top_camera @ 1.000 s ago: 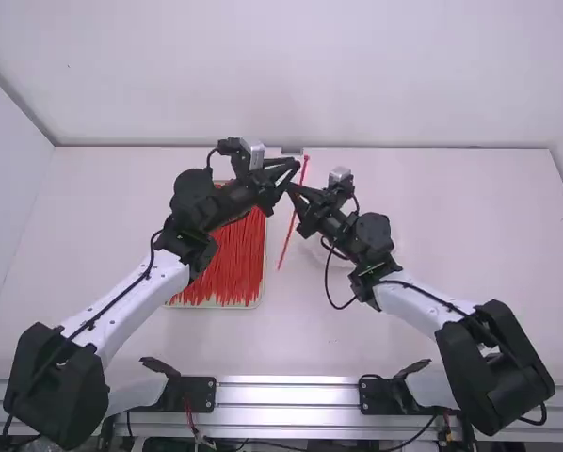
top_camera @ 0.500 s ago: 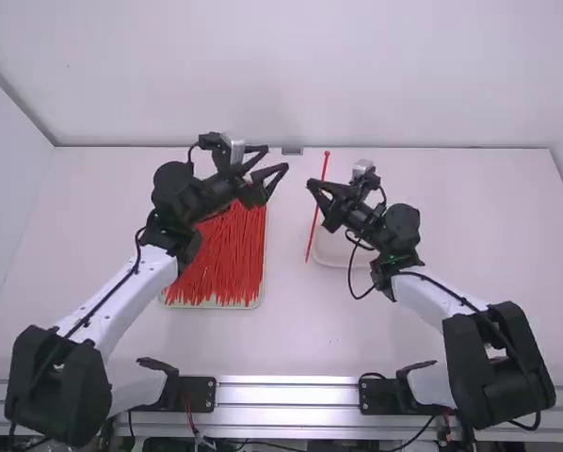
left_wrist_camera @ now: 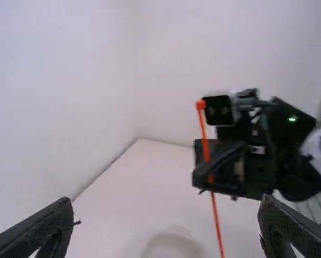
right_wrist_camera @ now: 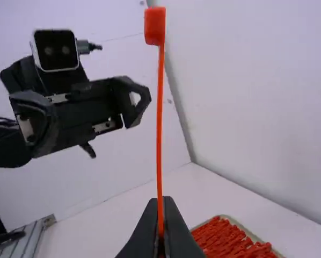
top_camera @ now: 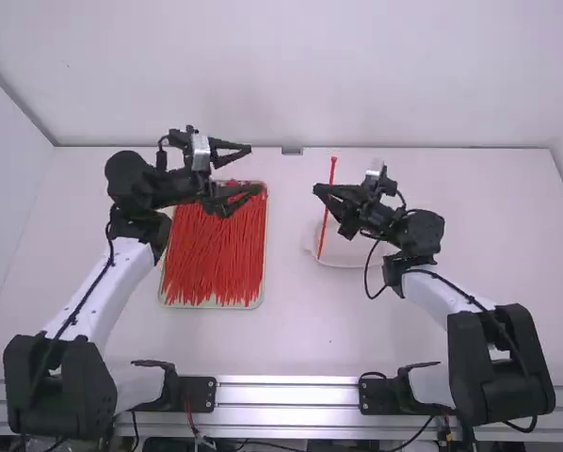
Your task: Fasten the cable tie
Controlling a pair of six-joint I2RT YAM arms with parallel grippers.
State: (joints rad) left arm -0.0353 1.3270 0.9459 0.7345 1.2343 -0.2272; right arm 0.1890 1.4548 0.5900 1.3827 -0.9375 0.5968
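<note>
A single red cable tie (top_camera: 328,202) stands nearly upright, head up, and my right gripper (top_camera: 325,205) is shut on its upper half above a shallow white dish (top_camera: 349,258). In the right wrist view the tie (right_wrist_camera: 159,118) rises straight from the closed fingertips (right_wrist_camera: 169,219). My left gripper (top_camera: 253,169) hangs open over the far end of the tray, well apart from the tie. In the left wrist view its own fingers (left_wrist_camera: 42,228) are spread wide, with the right gripper (left_wrist_camera: 225,169) and the tie (left_wrist_camera: 205,145) ahead of them.
A pale tray (top_camera: 212,304) heaped with many red cable ties (top_camera: 216,250) lies left of centre. The heap of ties (right_wrist_camera: 230,236) also appears in the right wrist view. Bare white table stretches on the right and in front.
The left gripper has drawn back to the left, away from the tie. The right gripper has carried the tie to the right, over the white dish.
</note>
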